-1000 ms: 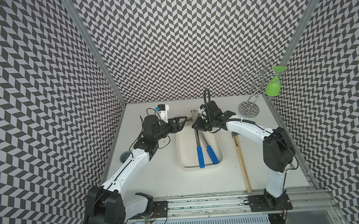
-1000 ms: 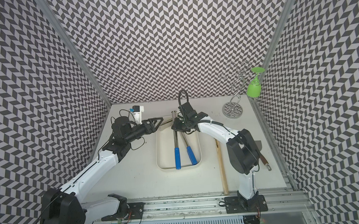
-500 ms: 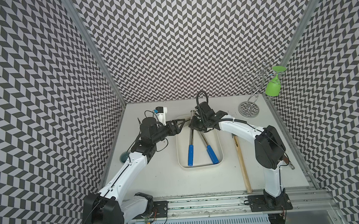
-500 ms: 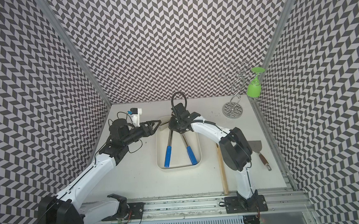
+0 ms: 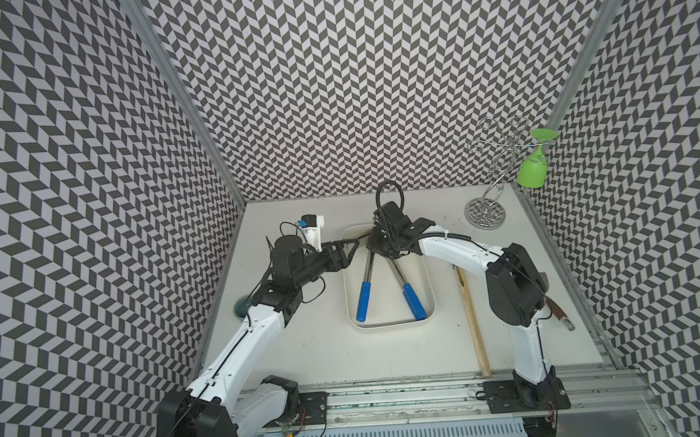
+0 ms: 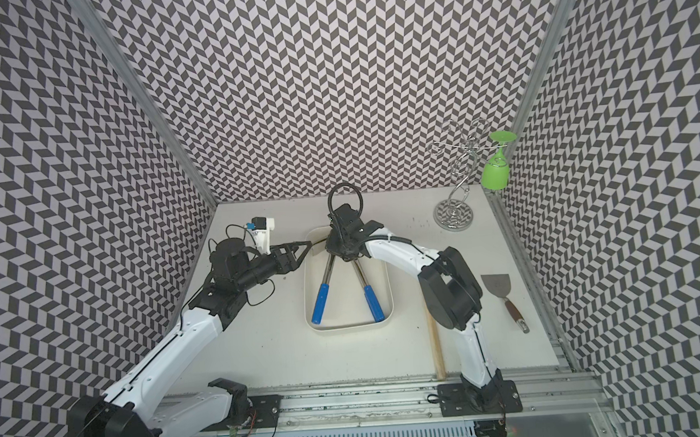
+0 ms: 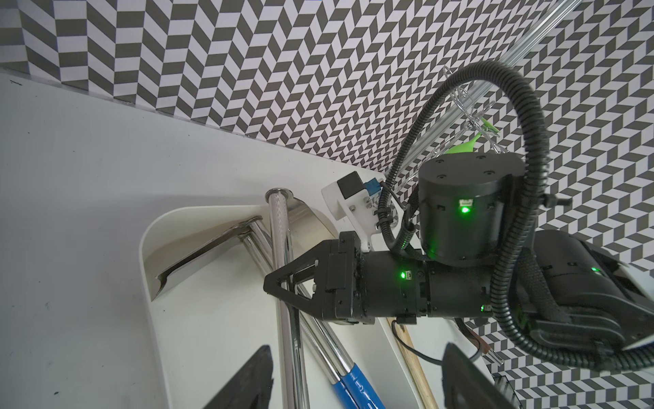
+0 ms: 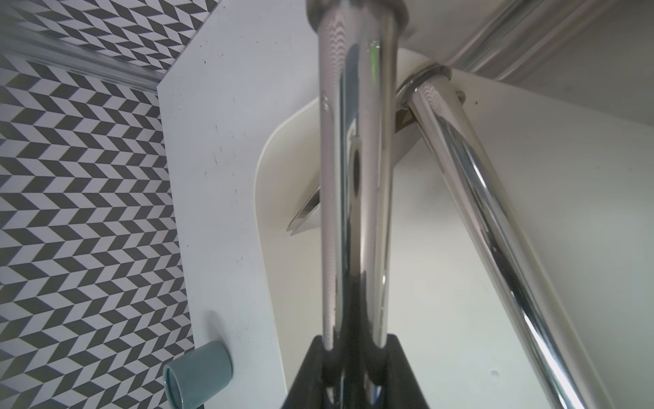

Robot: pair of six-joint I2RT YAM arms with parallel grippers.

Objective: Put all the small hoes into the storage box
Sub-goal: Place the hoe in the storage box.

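Observation:
The small hoe has a chrome shaft (image 8: 354, 177) and a blue grip (image 5: 363, 301) (image 6: 319, 303). It lies slanted inside the storage box, a cream-white tray (image 5: 388, 326) (image 6: 348, 327) (image 7: 148, 255) (image 8: 262, 198). My right gripper (image 5: 371, 247) (image 6: 331, 250) (image 7: 272, 283) (image 8: 354, 371) is shut on the hoe's shaft near the far end of the tray. A second blue-handled tool (image 5: 413, 303) (image 6: 373, 303) with a pointed blade (image 7: 198, 258) lies beside it, the two shafts forming a V. My left gripper (image 5: 352, 250) (image 6: 305, 252) (image 7: 357, 347) is open and empty at the tray's far left corner.
A wooden stick (image 5: 473, 316) lies right of the tray, and a scraper (image 6: 498, 285) lies further right. A wire rack (image 5: 485, 213) with a green glass (image 5: 533, 171) stands at the back right. A teal cup (image 5: 241, 307) (image 8: 198, 371) lies by the left wall.
My right gripper has shifted left and swung the hoe's blue grip toward the tray's left side, away from the second tool. The left gripper stayed open and barely moved.

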